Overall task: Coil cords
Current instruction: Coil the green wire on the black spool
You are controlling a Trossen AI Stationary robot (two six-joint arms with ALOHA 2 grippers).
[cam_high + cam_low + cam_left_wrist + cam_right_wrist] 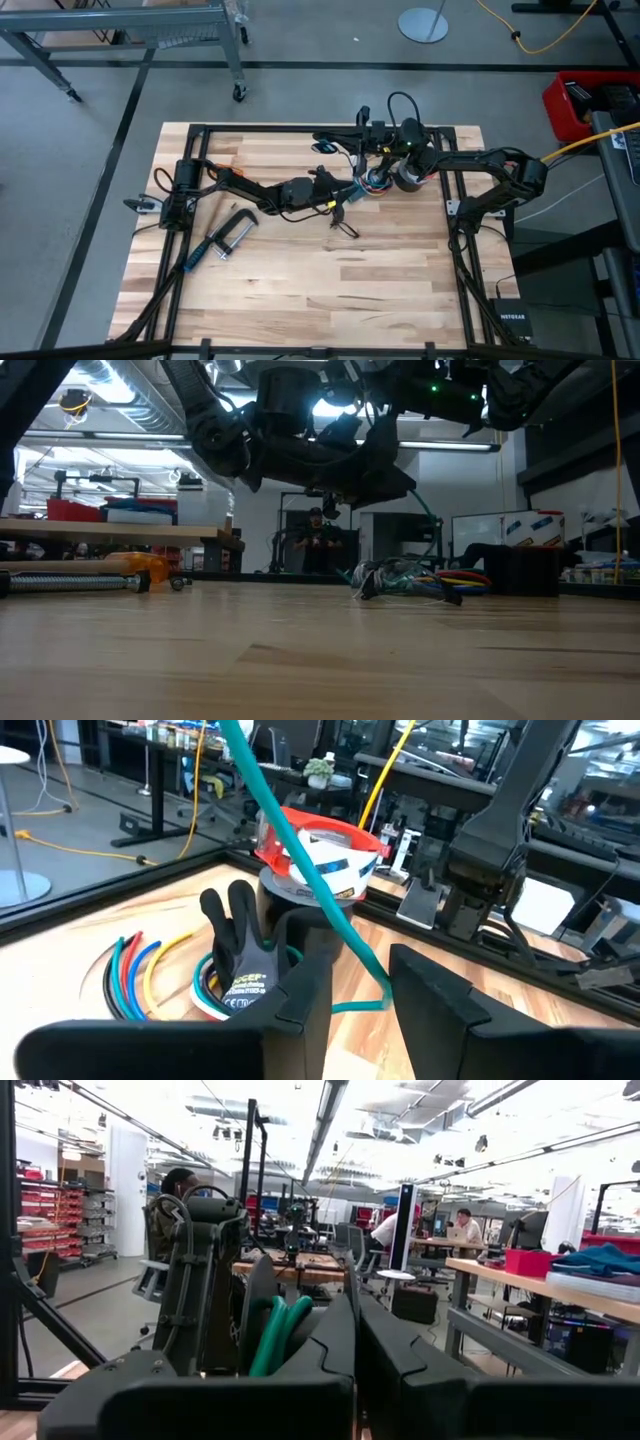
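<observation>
A thin black cable with a small yellow piece (329, 206) is part of my left arm, at the gripper (345, 193). My left gripper (360, 1005) is open and low. A teal cable (300, 850) runs slanting up from between its fingers; I cannot tell if it touches them. My right gripper (352, 138) is at the table's far side, above the table, shut (355, 1345) on the teal cable (280, 1330). The bundle of multicoloured wires (375, 181) lies by a black glove (240, 955). It also shows in the low view (410, 577). My right gripper is shut on the teal cable, which shows as a looped fold (285, 1320) just past its fingertips. The fingers lie about level. The fingers themselves hide the place of contact. The cable runs drawn out down toward my left gripper.
A metal clamp (225, 240) lies at the left. Small black wire loops (345, 226) lie near the middle. A black roll with a red and white piece on top (320, 860) stands beyond the glove. The near half of the table (330, 300) is bare wood.
</observation>
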